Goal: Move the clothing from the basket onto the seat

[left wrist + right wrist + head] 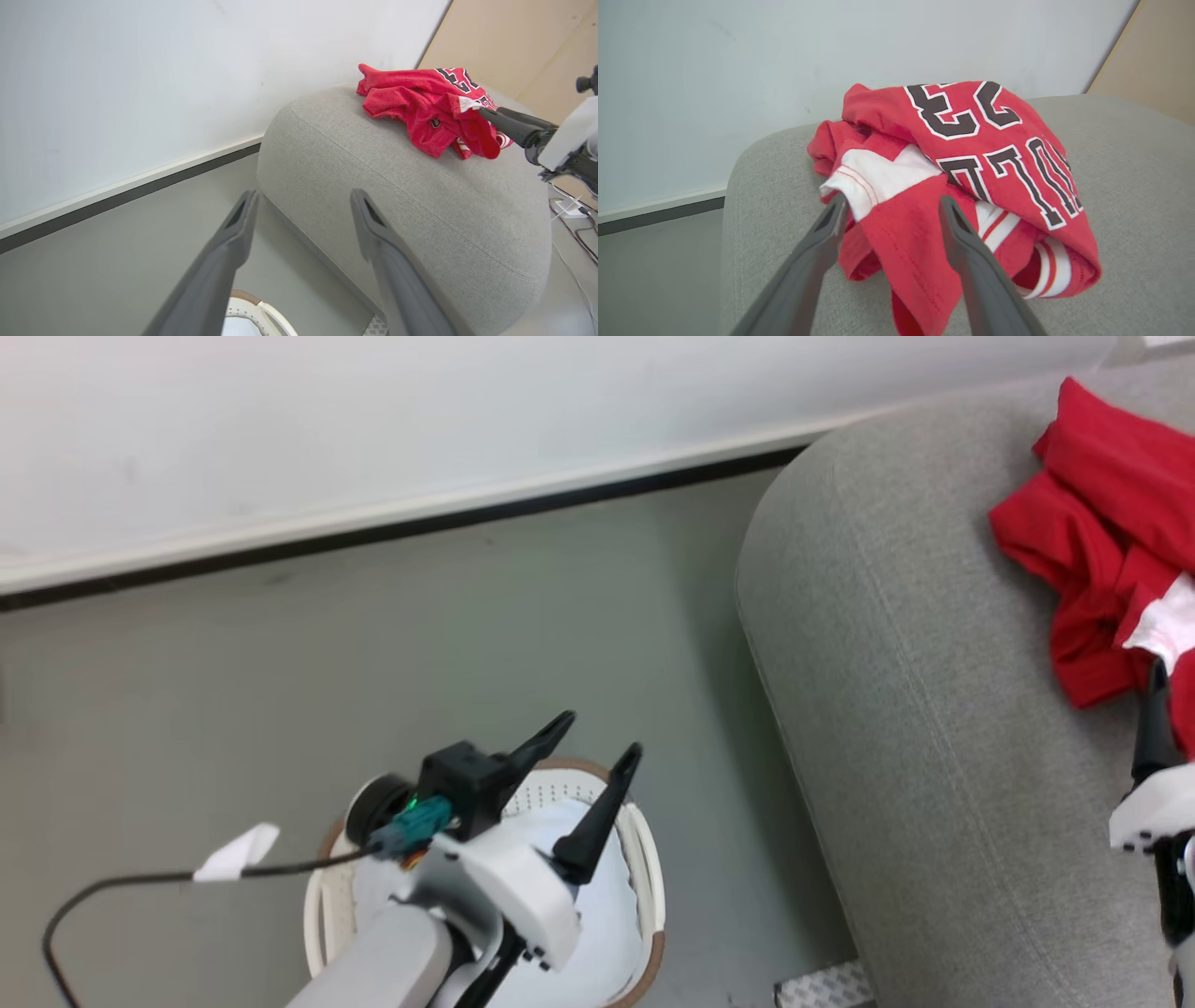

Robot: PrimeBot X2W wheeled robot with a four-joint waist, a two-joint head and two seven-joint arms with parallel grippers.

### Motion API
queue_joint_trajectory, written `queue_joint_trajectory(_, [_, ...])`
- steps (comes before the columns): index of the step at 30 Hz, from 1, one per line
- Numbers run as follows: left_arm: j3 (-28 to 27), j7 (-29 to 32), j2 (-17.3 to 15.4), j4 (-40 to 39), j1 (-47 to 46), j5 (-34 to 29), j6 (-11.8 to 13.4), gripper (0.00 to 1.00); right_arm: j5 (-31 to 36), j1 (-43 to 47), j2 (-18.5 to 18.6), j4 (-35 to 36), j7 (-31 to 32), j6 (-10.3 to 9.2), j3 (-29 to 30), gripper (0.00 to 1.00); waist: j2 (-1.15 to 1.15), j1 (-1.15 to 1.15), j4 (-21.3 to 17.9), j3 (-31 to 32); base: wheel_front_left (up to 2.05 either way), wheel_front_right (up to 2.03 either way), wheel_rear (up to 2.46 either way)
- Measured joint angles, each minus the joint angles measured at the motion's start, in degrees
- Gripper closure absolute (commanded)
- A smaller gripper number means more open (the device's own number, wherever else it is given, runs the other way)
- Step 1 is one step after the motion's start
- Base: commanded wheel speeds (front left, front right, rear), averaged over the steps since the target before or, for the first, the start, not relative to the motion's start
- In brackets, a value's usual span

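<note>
The right gripper [893,201] holds its two fingers spread wide and clamps nothing; a red fold of the clothing [971,154] lies in the gap between them, and whether the fingertips touch the cloth cannot be told. The clothing sits crumpled on top of the seat [887,663], at about 2 o'clock in the head view, its black-and-white numbers facing up; the seat takes up that view from 1 to 5 o'clock. The left gripper [603,731] is likewise parted and empty, fingers pointing toward 1 o'clock, poised above the basket [653,877]; the basket stands on the grey floor [280,709] at 6 o'clock, just beside the seat, with a pale cloth [607,915] inside it.
</note>
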State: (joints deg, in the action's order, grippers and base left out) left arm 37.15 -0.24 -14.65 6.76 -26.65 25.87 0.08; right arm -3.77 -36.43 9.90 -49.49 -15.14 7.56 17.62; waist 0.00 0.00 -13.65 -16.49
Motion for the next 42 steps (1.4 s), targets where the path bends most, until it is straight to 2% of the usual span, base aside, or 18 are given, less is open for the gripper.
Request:
queue_joint_trajectory(11, [-4.5, -8.6, -1.1, 3.4, 8.2, 1.2, 5.4, 0.00, 3.7, 13.4, -3.8, 18.4, 0.0, 0.00, -1.3, 0.00, 0.00, -0.01, 2.1, 7.2, 0.00, 0.00, 0.00])
queue_joint_trajectory(17, [-7.4, -12.6, -1.7, 6.2, 12.3, 1.9, 8.2, 0.00, 5.3, 20.2, -5.1, 27.6, 0.0, 0.00, -4.1, 0.00, 0.00, -0.01, 4.2, 11.1, 0.00, 0.00, 0.00])
queue_joint_trajectory(24, [-12.6, -14.7, -2.0, 7.0, 19.3, 1.9, 11.4, 0.00, 5.1, 27.1, -6.6, 31.9, 0.0, 0.00, -7.5, 0.00, 0.00, -0.02, 6.0, 14.7, 0.00, 0.00, 0.00])
queue_joint_trajectory(29, [-18.8, -14.8, -0.9, 3.0, 23.8, -2.6, 12.7, 0.00, 4.8, 30.8, -7.0, 32.6, 0.0, 0.00, -10.6, 0.00, 0.00, -0.02, 6.7, 15.6, 0.00, 0.00, 0.00])
queue_joint_trajectory(32, [-22.1, -14.8, 0.9, 1.1, 27.3, -5.1, 12.7, 0.00, 3.7, 32.4, -7.0, 32.5, 0.0, 0.00, -12.3, 0.00, 0.00, -0.01, 7.0, 16.0, 0.00, 0.00, 0.00])
queue_joint_trajectory(42, [-31.0, -14.8, 7.3, -0.8, 33.6, -11.2, 8.4, 0.00, 1.6, 34.5, -7.1, 30.8, 0.0, 0.00, -17.4, 0.00, 0.00, -0.01, 7.0, 17.6, 0.00, 0.00, 0.00])
